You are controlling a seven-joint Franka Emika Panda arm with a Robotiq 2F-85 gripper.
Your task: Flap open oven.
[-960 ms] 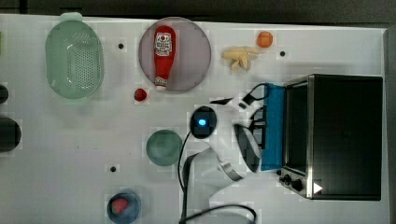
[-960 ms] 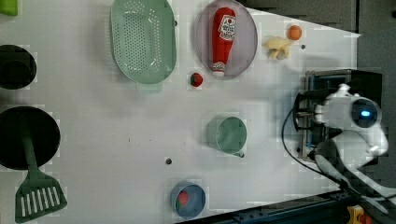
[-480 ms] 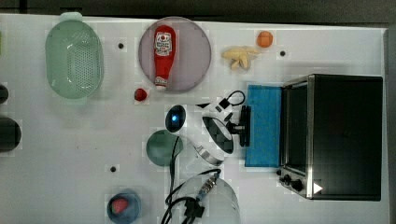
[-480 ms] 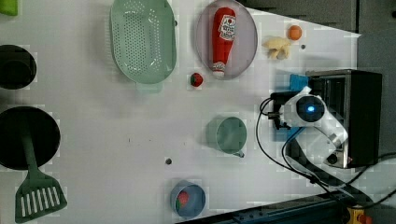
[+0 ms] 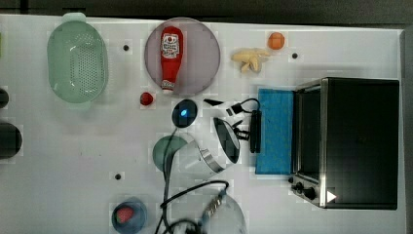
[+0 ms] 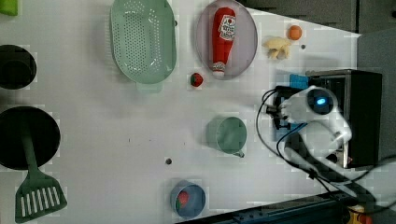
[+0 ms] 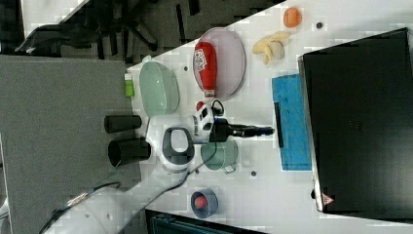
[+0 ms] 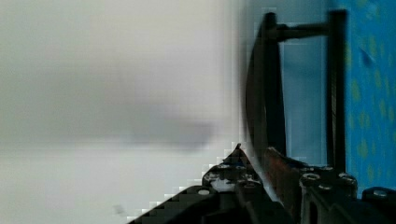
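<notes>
Lettering is showing on the red ketchup bottle (image 5: 170, 56), a white label near its shoulder whose words cannot be made out, and a small white triangle mark is sitting at the oven (image 5: 358, 141) corner beside the knobs (image 5: 303, 187). The surface is a white table (image 5: 73, 156) dotted with small dark holes, with dark floor beyond its far edge; in the right view a grey panel (image 7: 58, 126) is standing along the table's side. The oven is sitting at the top view's right, its blue-tinted glass door (image 5: 275, 131) flapped partway down and its dark bar handle (image 5: 254, 130) running along the door's outer edge. The gripper (image 7: 267, 130) is reaching to the handle in the right view, its tip at the bar; whether the fingers are spread or closed on anything cannot be told. Counting the rest: one purple plate (image 5: 204, 48) carrying the one bottle, one green colander (image 5: 78, 61), one green mug (image 6: 227, 135), one blue bowl (image 5: 129, 216) holding a red fruit, one small red tomato-like fruit (image 5: 146, 99), one orange fruit (image 5: 275, 41), one bunch of pale bananas (image 5: 250, 58), two black pots (image 6: 16, 67) in the left view, and one green spatula (image 6: 37, 196).
</notes>
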